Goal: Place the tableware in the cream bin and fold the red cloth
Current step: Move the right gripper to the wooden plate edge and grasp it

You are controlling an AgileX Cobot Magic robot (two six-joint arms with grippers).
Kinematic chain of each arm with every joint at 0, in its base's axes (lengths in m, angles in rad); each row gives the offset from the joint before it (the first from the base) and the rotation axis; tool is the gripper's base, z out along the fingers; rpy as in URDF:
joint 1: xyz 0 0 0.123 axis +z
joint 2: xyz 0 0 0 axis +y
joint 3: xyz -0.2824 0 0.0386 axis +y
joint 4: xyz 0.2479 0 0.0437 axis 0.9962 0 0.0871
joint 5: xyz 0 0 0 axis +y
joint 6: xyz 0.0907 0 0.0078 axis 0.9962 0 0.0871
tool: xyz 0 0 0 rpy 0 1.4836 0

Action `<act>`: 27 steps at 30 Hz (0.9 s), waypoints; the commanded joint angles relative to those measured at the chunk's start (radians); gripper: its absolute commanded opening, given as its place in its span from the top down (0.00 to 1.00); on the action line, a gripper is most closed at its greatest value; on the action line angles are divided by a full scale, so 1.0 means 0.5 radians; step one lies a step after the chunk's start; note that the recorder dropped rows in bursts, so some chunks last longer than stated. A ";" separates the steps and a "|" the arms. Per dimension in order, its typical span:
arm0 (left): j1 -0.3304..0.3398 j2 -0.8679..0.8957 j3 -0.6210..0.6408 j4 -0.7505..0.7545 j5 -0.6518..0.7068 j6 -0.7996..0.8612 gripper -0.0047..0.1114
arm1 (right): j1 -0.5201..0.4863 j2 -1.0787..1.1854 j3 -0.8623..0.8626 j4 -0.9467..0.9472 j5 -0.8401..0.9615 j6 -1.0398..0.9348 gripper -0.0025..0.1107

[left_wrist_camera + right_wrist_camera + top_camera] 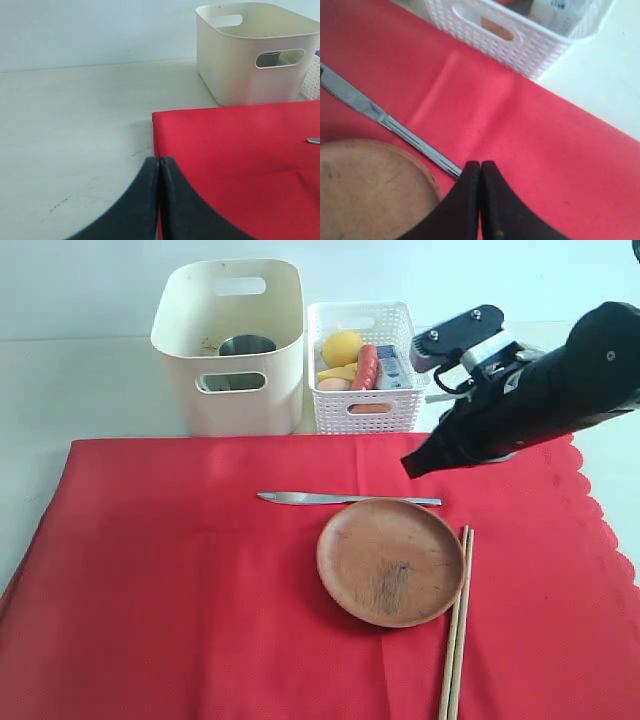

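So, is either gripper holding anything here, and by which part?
Nothing: right gripper shut, empty, near the end of the knife; left gripper shut, empty, beside the cloth.

On red cloth: knife, plate, chopsticks; cup in cream bin

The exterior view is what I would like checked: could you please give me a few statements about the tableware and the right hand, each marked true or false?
1. The steel cup stands inside the cream bin. True.
2. The silver knife lies inside the bin. False: it lies on the red cloth, just beyond the wooden plate.
3. The chopsticks lie on the cloth along the plate's right side. True.
4. The right hand grips the knife. False: it is shut on nothing, near the knife's handle end.
5. The plate carries food. False: nothing lies on it.
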 commanded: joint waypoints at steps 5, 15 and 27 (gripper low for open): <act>0.004 -0.011 -0.001 -0.011 -0.016 0.000 0.94 | -0.237 0.055 0.031 0.094 0.154 -0.285 0.98; 0.004 -0.011 -0.001 -0.011 -0.016 -0.001 0.94 | -0.269 0.138 0.024 1.277 0.690 -1.544 0.98; 0.004 -0.011 -0.001 -0.011 -0.016 0.007 0.94 | -0.264 0.206 0.068 1.253 0.330 -1.175 0.63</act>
